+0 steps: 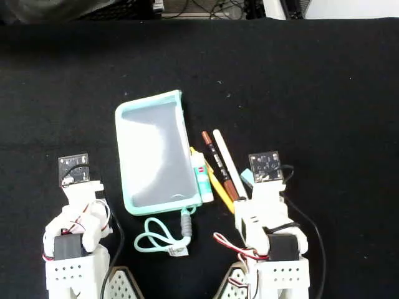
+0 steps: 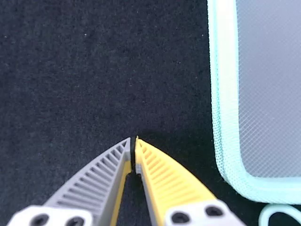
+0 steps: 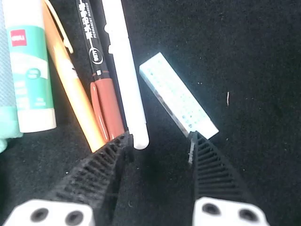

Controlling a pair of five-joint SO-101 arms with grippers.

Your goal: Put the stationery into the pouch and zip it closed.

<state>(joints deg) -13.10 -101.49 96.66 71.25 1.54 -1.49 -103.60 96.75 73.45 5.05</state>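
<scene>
A mint pouch (image 1: 156,152) with a clear mesh face lies flat on the black table, its cord loop (image 1: 159,240) trailing toward the arms. Right of it lie a glue stick (image 1: 201,177), an orange pen (image 1: 218,182), a red-capped black marker (image 1: 218,163), a white pen (image 1: 228,163) and a pale blue eraser (image 1: 247,177). My right gripper (image 3: 160,143) is open just short of the white pen (image 3: 123,70) and the eraser (image 3: 178,96), nothing between its fingers. My left gripper (image 2: 133,140) is shut on nothing, on bare cloth beside the pouch (image 2: 225,117) corner.
Black cloth covers the whole table (image 1: 312,93), with wide free room beyond and to both sides of the pouch. Cables and equipment lie past the far edge (image 1: 199,9). The two arm bases (image 1: 72,268) stand at the near edge.
</scene>
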